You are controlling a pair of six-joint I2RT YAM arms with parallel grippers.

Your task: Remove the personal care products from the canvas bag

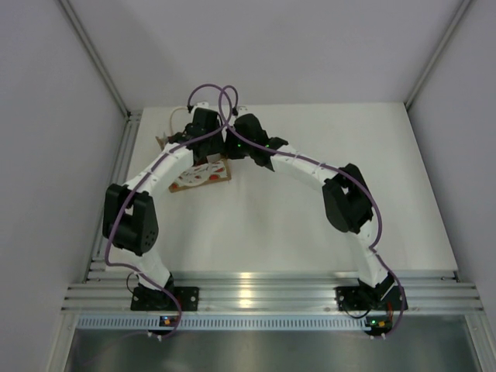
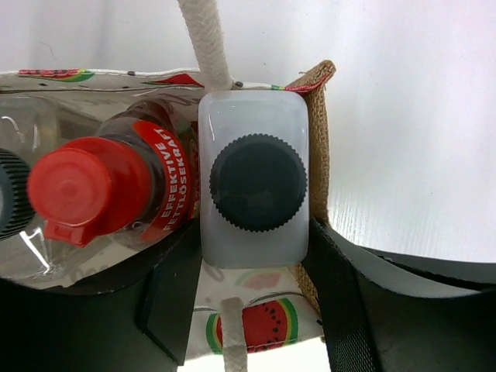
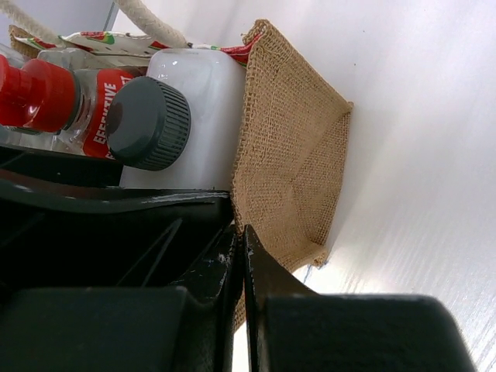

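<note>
Since left claw (image 2: 249, 252) clamps the white bottle (image 2: 252, 182) in the 3 o'clock corner of the canvas bag (image 2: 319, 155), lift straight & slow. Right claw (image 3: 240, 240), pinched on its rim, should pin bag down. Red bottle (image 2: 147, 182) crowds 9 o'clock.

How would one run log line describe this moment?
stage: extraction not yet done | left gripper: straddles white bottle, grip unclear | right gripper: shut on canvas bag wall | red bottle: in bag

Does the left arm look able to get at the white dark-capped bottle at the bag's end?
Probably yes: the left pincer straddles the white bottle, one finger beside the red bottle, the other seemingly outside the bag, whose wall may get pinched.
</note>
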